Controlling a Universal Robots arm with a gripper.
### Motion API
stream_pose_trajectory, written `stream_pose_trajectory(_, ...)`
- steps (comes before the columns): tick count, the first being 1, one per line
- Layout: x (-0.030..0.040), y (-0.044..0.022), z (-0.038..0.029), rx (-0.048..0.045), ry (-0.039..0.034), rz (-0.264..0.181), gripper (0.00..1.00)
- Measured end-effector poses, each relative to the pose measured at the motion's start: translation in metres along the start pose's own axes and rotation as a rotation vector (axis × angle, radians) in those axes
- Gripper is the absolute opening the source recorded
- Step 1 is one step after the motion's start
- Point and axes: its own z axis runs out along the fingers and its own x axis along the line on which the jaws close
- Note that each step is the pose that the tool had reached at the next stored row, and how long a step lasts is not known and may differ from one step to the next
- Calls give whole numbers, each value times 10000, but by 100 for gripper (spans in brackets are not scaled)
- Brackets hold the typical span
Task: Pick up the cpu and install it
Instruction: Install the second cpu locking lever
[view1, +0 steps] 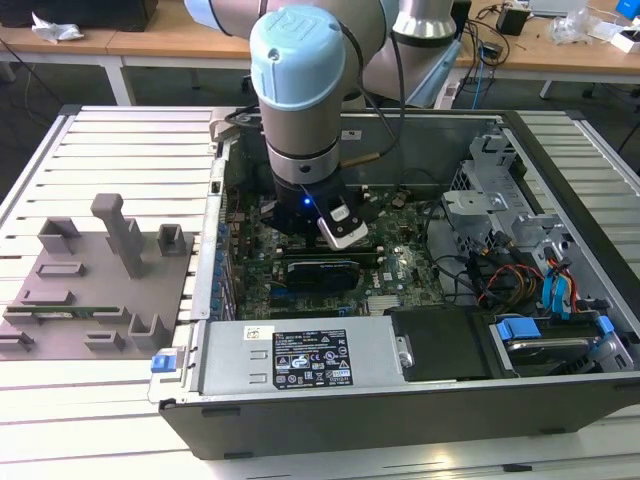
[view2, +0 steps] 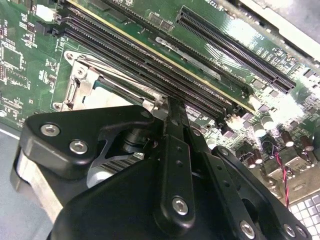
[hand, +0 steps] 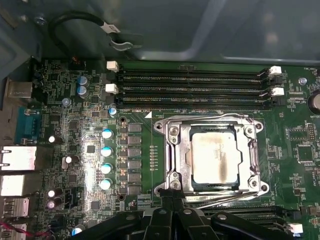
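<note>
Beside the closed, empty claw (hand: 172, 200), the cpu (hand: 214, 157) sits seated in its socket (hand: 172, 150).

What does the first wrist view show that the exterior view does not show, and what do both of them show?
First wrist view: the cpu, its pale metal top stained, lies in the metal socket frame on the motherboard, with memory slots beside it.

Exterior view: the grey fixture plate at the exterior view's left of the open computer case, the arm's pale blue joint, the power supply, and coloured cables.

Both: the green motherboard inside the case, with the black tool low over it.
</note>
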Motion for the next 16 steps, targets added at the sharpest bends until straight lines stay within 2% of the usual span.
stream_pose_trajectory(3, -20, -1, -5, 3, 77, 15, 11)
stream_pose_trajectory(6, -46, 4, -37, 1, 151, 28, 11)
stream_pose_trajectory(12, -64, -21, -61, 3, 254, 46, 11)
stream_pose_trajectory(16, -67, -52, -67, 5, 291, 53, 11)
